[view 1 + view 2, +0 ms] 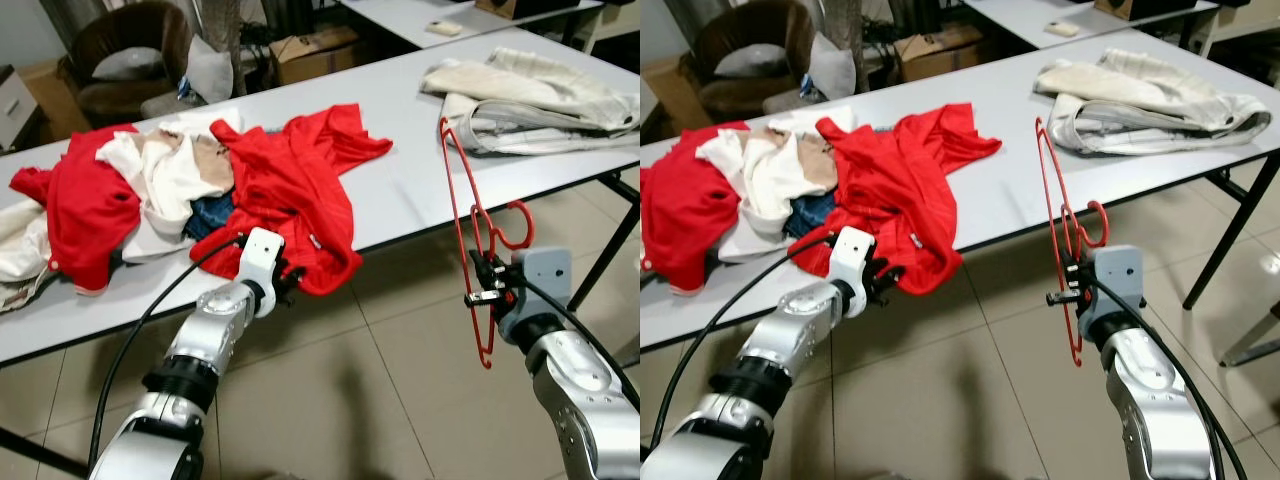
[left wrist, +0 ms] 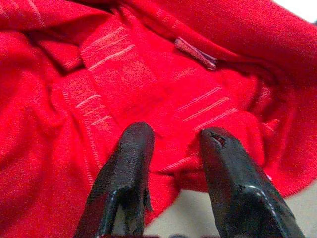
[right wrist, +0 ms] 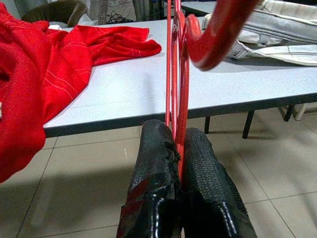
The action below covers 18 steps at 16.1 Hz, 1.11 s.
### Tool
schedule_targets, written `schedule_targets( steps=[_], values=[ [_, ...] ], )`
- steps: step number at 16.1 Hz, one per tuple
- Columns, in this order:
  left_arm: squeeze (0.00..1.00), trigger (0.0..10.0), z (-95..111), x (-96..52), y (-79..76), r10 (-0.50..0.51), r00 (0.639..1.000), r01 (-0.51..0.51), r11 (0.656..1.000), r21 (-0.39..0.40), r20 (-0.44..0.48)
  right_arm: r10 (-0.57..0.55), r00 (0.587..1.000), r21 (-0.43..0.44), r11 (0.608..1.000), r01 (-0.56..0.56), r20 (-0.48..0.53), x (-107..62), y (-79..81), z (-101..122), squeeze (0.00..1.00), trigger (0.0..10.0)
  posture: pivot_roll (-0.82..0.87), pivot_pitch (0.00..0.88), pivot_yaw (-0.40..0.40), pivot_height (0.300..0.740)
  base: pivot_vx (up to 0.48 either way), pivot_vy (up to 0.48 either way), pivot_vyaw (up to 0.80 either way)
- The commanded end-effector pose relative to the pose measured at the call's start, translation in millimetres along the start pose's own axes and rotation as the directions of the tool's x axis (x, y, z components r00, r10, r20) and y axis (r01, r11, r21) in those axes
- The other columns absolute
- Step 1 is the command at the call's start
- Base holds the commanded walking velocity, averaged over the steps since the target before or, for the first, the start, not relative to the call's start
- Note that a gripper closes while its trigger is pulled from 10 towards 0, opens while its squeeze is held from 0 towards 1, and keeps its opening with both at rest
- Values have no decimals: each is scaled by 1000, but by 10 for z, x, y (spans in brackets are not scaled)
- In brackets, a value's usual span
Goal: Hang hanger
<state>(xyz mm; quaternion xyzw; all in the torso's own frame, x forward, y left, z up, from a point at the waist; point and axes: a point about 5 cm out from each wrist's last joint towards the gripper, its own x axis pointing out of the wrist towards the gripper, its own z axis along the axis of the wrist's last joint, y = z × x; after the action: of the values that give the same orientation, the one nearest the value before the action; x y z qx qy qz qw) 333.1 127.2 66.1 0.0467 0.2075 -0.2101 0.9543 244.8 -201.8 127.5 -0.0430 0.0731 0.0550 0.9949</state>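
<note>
On the table [image 1: 420,190], clothes lie in a heap; a red shirt [image 1: 290,190] hangs over the near edge. It is soft and light: judged best taken at the collar or shoulder. The hanger [image 1: 470,215], thin, stiff and probably light, stands edge-on over the floor, long axis near vertical, hook toward the right arm. Right gripper [image 3: 177,148] is clamped on it near the hook. Left gripper [image 2: 173,148] has fingers parted at the shirt's hem.

The red hanger [image 1: 478,240] is a thin wire-like frame, standing upright on edge off the surface's [image 1: 420,180] front edge. Its hook curls sideways, and its lower part is pinched in the right gripper [image 1: 487,285].
</note>
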Motion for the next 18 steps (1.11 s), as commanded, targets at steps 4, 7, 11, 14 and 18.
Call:
schedule_targets(
  steps=[4,7,11,14,18],
  values=[
    [0,0,84,-3,43,42,997,-51,992,119,69,-1,1000,-3,1000,1,28,-4,30,51,0,10000,-159,0,188,740,0,0,0],
    [0,10000,72,-22,34,11,996,-27,982,184,87,-2,1000,-4,1000,3,28,-6,27,43,0,10000,-157,0,189,740,0,0,0],
    [369,10000,70,-43,101,66,992,-88,974,208,110,3,1000,-3,1000,-3,30,1,44,44,0,10000,-156,0,190,740,0,0,0],
    [1000,10000,66,-77,167,88,989,-107,982,154,123,-1,1000,-2,1000,1,28,-5,38,36,0,10000,-156,0,191,740,0,0,0],
    [0,10000,-118,-65,176,111,994,-112,974,196,12,-2,1000,-2,1000,2,29,3,29,43,0,10000,-153,0,189,740,0,0,0]
  ],
)
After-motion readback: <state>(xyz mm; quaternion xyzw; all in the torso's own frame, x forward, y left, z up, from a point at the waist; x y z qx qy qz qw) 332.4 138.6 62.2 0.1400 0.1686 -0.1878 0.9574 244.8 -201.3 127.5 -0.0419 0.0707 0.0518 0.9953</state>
